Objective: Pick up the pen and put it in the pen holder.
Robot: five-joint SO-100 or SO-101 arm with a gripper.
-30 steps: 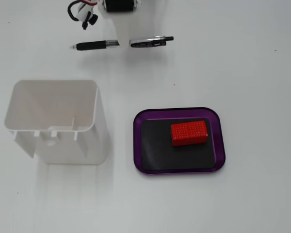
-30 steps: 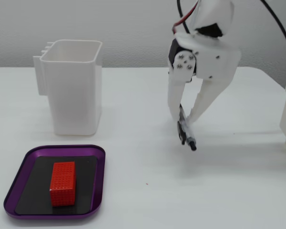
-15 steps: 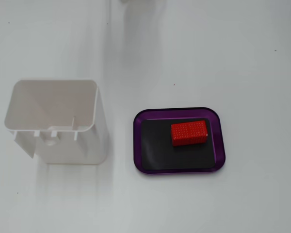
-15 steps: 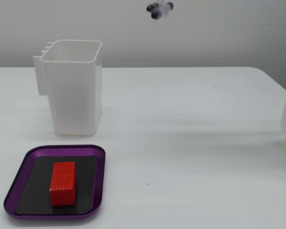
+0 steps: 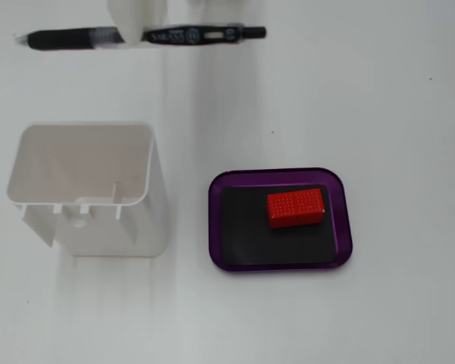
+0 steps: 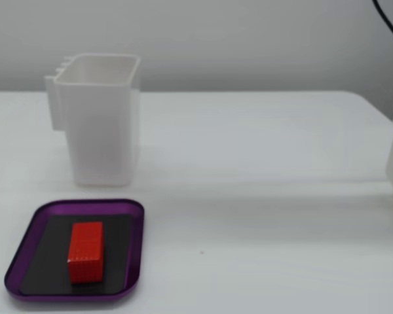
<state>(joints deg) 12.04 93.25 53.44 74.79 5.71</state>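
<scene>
since half a second ago the pen [image 5: 140, 36] has come back into a fixed view from above, where it had been out of frame, and it now looks larger than it did lying on the table a second ago, so it is probably raised toward the camera; it lies level across the top of that picture, dark front end to the left, clip end to the right

only a white piece of the gripper [image 5: 136, 15] shows, reaching in from the top edge and crossing the pen's barrel near its middle; the rest of the arm is out of frame, and in a fixed view from the side neither arm nor pen is seen at all

the fingers seem closed on the barrel, though only one white part is visible and the grip itself is partly hidden

the pen holder [image 5: 87, 189] stands upright below the pen in the top-down picture, mouth open, with bare table between them; to its right sits the purple tray [image 5: 280, 262] with the red block [image 5: 296, 208] on its black mat, apart from the holder

in the side picture the pen holder [image 6: 99, 118] stands behind the purple tray [image 6: 26, 261], and the table to their right is open
</scene>
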